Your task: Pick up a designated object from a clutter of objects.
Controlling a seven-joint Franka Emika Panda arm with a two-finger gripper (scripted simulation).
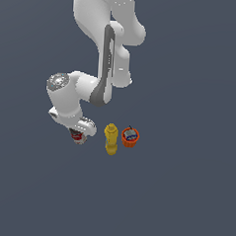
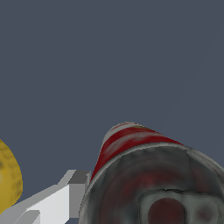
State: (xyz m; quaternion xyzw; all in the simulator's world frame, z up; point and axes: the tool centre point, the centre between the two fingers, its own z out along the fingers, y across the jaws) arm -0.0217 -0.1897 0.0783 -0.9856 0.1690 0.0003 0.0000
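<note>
The red-and-white soup can (image 2: 144, 175) fills the lower right of the wrist frame, one of the fingers (image 2: 65, 197) beside it. I cannot tell if the fingers grasp it. Center them around the can, keeping away from the yellow bottle (image 1: 111, 138).

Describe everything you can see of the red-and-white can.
The red-and-white can is a small cylinder with a red-and-white striped label and a dull grey metal end that fills the lower right of the wrist view. One grey finger sits against its side. In the exterior view only a small red part shows under the gripper, on the exterior view's left of the yellow bottle.
</note>
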